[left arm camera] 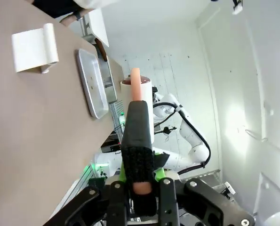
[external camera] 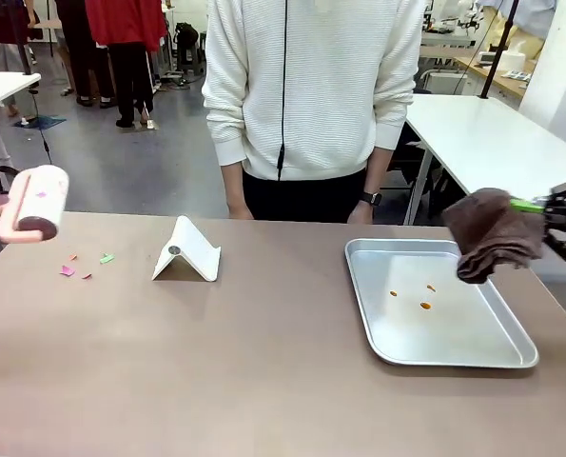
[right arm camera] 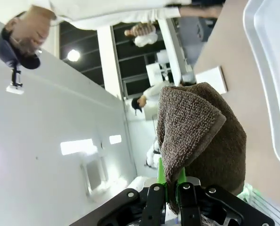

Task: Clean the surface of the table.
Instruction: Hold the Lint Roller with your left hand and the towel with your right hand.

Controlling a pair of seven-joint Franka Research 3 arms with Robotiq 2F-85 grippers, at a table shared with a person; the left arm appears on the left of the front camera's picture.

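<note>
As right fingers [right arm camera: 155, 197] hold cloth [right arm camera: 201, 136], table's [external camera: 263, 381] littered.

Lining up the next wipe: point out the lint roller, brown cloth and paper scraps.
lint roller [external camera: 41, 200], front view, on its pale roll.
brown cloth [external camera: 492, 234], front view, middle of its folds.
paper scraps [external camera: 106, 258], front view, on the green scrap.

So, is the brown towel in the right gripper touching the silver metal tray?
Apart. The right wrist view shows a strip of bare taupe table between the brown towel and the rim of the silver metal tray.
</note>
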